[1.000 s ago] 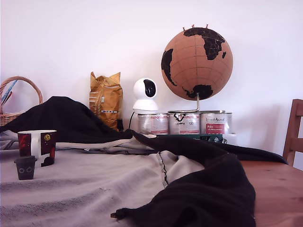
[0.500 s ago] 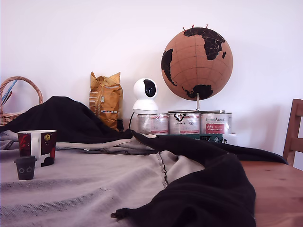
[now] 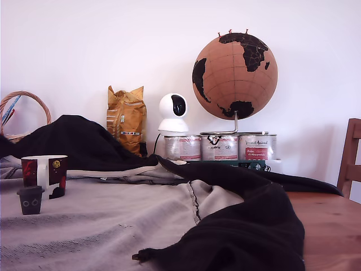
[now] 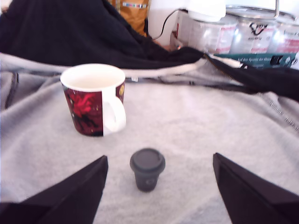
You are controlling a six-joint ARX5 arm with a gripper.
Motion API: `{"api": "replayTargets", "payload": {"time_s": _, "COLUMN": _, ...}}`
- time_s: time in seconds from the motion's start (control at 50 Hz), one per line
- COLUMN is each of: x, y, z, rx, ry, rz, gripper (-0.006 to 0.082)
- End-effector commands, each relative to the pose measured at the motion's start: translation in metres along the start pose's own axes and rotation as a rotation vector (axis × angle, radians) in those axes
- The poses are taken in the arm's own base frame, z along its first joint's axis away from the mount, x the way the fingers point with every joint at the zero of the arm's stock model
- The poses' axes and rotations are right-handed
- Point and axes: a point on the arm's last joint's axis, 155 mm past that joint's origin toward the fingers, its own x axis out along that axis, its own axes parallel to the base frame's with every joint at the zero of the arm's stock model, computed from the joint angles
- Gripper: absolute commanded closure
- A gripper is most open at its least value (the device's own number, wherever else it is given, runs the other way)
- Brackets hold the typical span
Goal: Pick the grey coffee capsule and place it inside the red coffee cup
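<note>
My gripper (image 4: 159, 186) is spread wide, its dark wedge fingers (image 4: 70, 191) flanking the matte grey coffee capsule (image 4: 147, 168), upright on nubby grey cloth (image 4: 210, 126) near the glossy red coffee cup (image 4: 94, 99).

Labels on the three tins (image 3: 220, 147) and the yellow bag (image 3: 126, 119) carry print, but it is too small and blurred to read.

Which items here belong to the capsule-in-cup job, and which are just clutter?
Job: grey coffee capsule, red coffee cup, open gripper.
Clutter: globe, three tins, white camera, yellow bag, basket, black garment.
</note>
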Motion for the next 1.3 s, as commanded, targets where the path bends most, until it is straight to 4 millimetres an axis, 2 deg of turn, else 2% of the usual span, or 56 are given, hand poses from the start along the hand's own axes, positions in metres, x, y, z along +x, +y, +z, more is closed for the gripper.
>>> {"api": "replayTargets", "payload": {"time_s": 0.0, "x": 0.002, "y": 0.000, "z": -0.012, "rx": 0.006, "ry": 0.031, "rz": -0.002, "gripper": 0.0105}}
{"api": "replayTargets", "payload": {"time_s": 0.28, "x": 0.043, "y": 0.004, "z": -0.020, "rx": 0.039, "ry": 0.108, "rz": -0.022, "gripper": 0.0105}}
{"api": "replayTargets", "payload": {"time_s": 0.46, "x": 0.068, "y": 0.010, "z": -0.037, "rx": 0.044, "ry": 0.176, "rz": -0.019, "gripper": 0.0105}}
{"api": "replayTargets", "payload": {"time_s": 0.66, "x": 0.087, "y": 0.011, "z": -0.054, "rx": 0.030, "ry": 0.231, "rz": -0.038, "gripper": 0.0116}}
{"api": "replayTargets", "payload": {"time_s": 0.74, "x": 0.092, "y": 0.012, "z": -0.056, "rx": 0.029, "ry": 0.238, "rz": -0.037, "gripper": 0.0208}}
{"api": "replayTargets", "payload": {"time_s": 0.78, "x": 0.093, "y": 0.012, "z": -0.057, "rx": 0.029, "ry": 0.239, "rz": -0.037, "gripper": 0.0301}}
{"api": "replayTargets", "payload": {"time_s": 0.86, "x": 0.094, "y": 0.012, "z": -0.055, "rx": 0.035, "ry": 0.234, "rz": -0.039, "gripper": 0.0579}}
{"api": "replayTargets", "payload": {"time_s": 0.92, "x": 0.096, "y": 0.012, "z": -0.052, "rx": 0.038, "ry": 0.228, "rz": -0.039, "gripper": 0.0702}}
{"api": "replayTargets", "payload": {"time_s": 1.14, "x": 0.100, "y": 0.006, "z": -0.044, "rx": 0.026, "ry": 0.205, "rz": -0.071, "gripper": 0.0718}}
{"api": "replayTargets", "payload": {"time_s": 1.28, "x": 0.106, "y": -0.010, "z": -0.021, "rx": -0.052, "ry": 0.131, "rz": -0.150, "gripper": 0.0718}}
